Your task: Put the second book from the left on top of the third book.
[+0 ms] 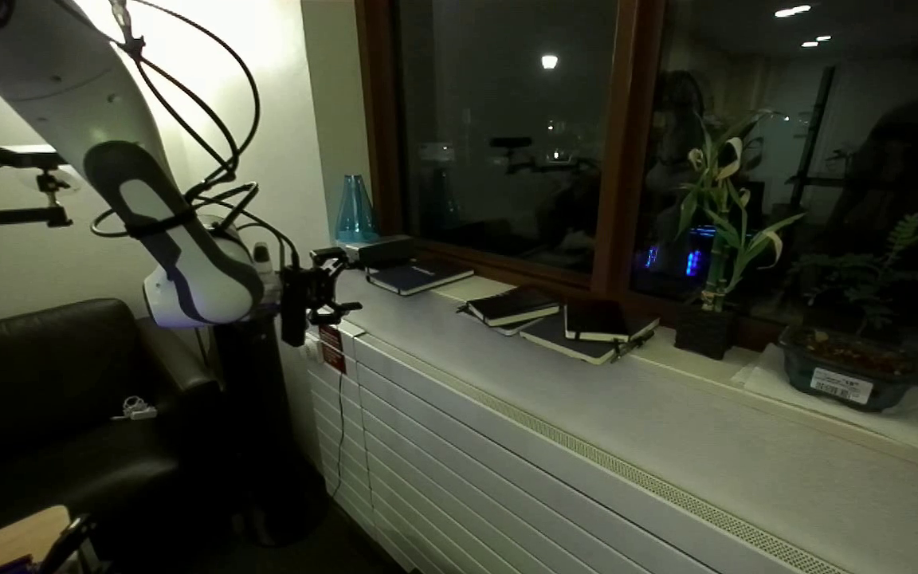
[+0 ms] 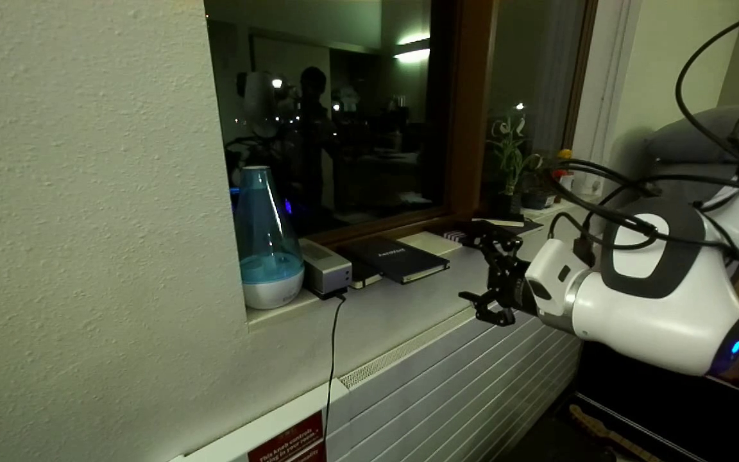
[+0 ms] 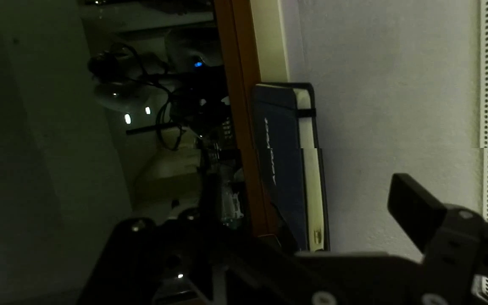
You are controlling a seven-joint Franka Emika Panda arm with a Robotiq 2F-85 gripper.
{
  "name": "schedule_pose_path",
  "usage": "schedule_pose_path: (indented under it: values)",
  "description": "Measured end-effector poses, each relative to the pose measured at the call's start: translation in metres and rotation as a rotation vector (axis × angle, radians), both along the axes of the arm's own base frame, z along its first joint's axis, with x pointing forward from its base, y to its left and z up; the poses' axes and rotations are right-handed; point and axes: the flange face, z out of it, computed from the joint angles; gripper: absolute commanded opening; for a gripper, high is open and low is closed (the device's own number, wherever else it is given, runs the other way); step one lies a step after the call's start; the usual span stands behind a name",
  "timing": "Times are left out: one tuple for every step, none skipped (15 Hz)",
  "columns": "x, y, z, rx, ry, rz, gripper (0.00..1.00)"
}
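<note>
My gripper (image 1: 353,283) is open and empty, in the air by the sill's front edge; it also shows in an exterior view (image 2: 470,268) and the wrist view (image 3: 311,201). A navy book with white lettering (image 3: 280,148) lies ahead of it, apart from the fingers; both exterior views show it (image 1: 419,277) (image 2: 401,256). Further along, a small dark book (image 1: 513,305) lies on a flat pale-edged one. Beyond it a plain black book (image 1: 596,317) lies on a flat greyish book (image 1: 562,341). No cover looks plainly pale grey-blue; I cannot tell which are the second and third books.
A blue humidifier (image 2: 270,256) and a grey device (image 2: 328,268) stand at one sill end, with another dark book (image 2: 363,274) beside. A bamboo pot (image 1: 704,331) and a planter (image 1: 853,375) stand at the other end. The window frame (image 1: 625,143) runs behind the books.
</note>
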Motion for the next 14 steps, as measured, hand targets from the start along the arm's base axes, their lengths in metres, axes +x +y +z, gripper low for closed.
schedule_pose_path:
  values:
    - [0.004,0.002,-0.002,-0.018,-0.022,-0.007,1.0]
    - [0.007,0.005,-0.005,-0.035,-0.045,-0.015,1.0]
    - [0.011,0.007,-0.008,-0.05,-0.063,-0.022,1.0]
    - [0.014,0.009,-0.012,-0.062,-0.077,-0.026,1.0]
    - [0.018,0.01,-0.016,-0.071,-0.085,-0.03,1.0]
    - [0.021,0.012,-0.02,-0.078,-0.089,-0.033,1.0]
    - [0.025,0.012,-0.024,-0.082,-0.09,-0.038,1.0]
    - [0.029,0.012,-0.028,-0.083,-0.089,-0.043,1.0]
    - [0.034,0.011,-0.032,-0.085,-0.087,-0.049,1.0]
    - [0.039,0.01,-0.034,-0.088,-0.087,-0.055,1.0]
    - [0.045,0.009,-0.035,-0.09,-0.089,-0.061,1.0]
    - [0.052,0.008,-0.035,-0.094,-0.094,-0.067,1.0]
    - [0.059,0.008,-0.034,-0.101,-0.101,-0.071,1.0]
    - [0.067,0.008,-0.032,-0.108,-0.112,-0.072,1.0]
